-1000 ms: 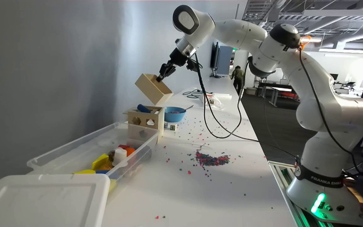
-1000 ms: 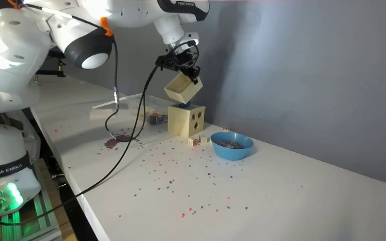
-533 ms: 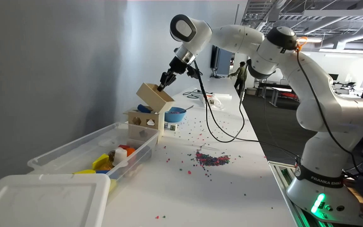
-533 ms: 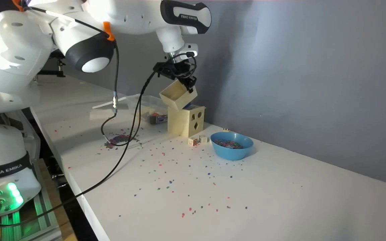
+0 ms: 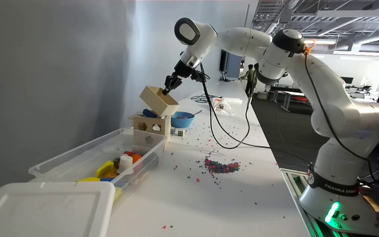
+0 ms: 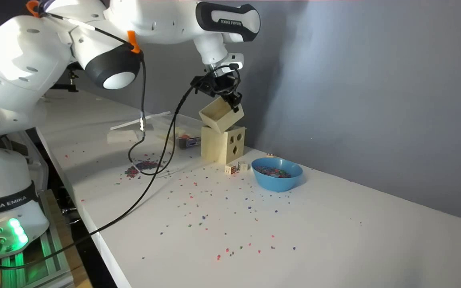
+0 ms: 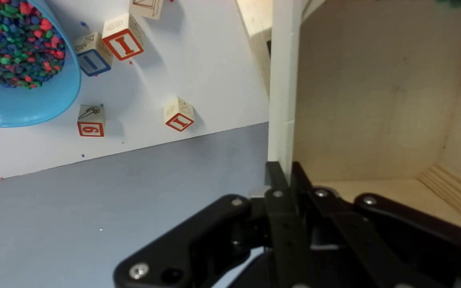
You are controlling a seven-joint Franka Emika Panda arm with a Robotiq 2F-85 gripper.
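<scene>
My gripper (image 7: 285, 170) is shut on one thin wall of an open light-wood box (image 7: 378, 92). In both exterior views the held box (image 5: 159, 101) (image 6: 221, 117) hangs tilted from the fingertips (image 5: 165, 92) (image 6: 235, 109), its open side up. Its inside shows bare wood, with a green bit at the top edge of the wrist view. Its lower corner is at the top of a larger wooden box with shaped holes (image 5: 150, 127) (image 6: 217, 146); I cannot tell whether they touch. A blue piece (image 5: 149, 113) sticks out of the larger box's top.
A blue bowl (image 6: 277, 183) of small coloured bits stands near the holed box, with letter blocks (image 6: 230, 169) between. A clear bin (image 5: 90, 154) of toys and its white lid (image 5: 51, 207) stand by the wall. Coloured bits (image 5: 221, 167) lie heaped and scattered. A black cable (image 6: 150, 178) hangs from the arm.
The gripper has come down with the box, bringing it close to the holed box's top, then shifted slightly sideways. The blue piece is now hidden in an exterior view.
</scene>
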